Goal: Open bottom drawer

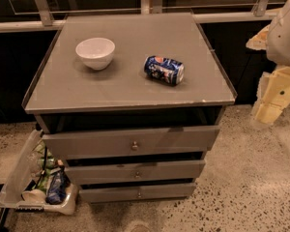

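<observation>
The bottom drawer (137,192), lowest of 3 grey fronts, sits pushed in near the floor, while the gripper (274,98) hangs beyond the cabinet's (135,88) right edge, its open-or-closed state impossible to tell.

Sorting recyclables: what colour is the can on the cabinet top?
The can is blue with white markings, camera view; tool at the right edge.

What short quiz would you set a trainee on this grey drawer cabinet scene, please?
1. Fill in: the slim grey bottom drawer sits under ___ other drawer fronts.
2. True or false: the blue soda can lies on its side on the grey cabinet.
3. The cream gripper is: A) on that drawer's knob; B) right of the cabinet, off it; C) inside the white round bowl.
Key: two; true; B.
</observation>
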`<state>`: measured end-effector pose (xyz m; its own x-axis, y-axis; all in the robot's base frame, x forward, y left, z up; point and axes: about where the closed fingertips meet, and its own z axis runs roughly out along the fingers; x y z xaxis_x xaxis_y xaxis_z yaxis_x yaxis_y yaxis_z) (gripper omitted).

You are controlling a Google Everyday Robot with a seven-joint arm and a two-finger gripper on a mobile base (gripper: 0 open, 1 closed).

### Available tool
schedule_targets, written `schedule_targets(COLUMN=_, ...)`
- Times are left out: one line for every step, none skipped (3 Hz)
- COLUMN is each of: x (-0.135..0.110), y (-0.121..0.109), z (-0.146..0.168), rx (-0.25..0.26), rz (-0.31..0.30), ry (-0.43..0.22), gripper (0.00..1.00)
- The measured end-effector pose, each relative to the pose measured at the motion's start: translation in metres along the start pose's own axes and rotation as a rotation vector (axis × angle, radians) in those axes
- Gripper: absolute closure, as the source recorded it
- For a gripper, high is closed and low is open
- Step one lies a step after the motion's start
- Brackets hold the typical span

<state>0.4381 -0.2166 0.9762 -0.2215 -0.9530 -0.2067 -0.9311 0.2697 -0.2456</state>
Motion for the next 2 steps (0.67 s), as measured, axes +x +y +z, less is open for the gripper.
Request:
schedule_targets(x=0.0, y=0.0, z=0.0, rx=0.0, rz=0.0, ry=0.0, gripper=0.0)
schedule_targets(x=-0.001, y=0.012, z=0.005, rx=0.004, rz=-0.018, ry=-0.035, gripper=0.0)
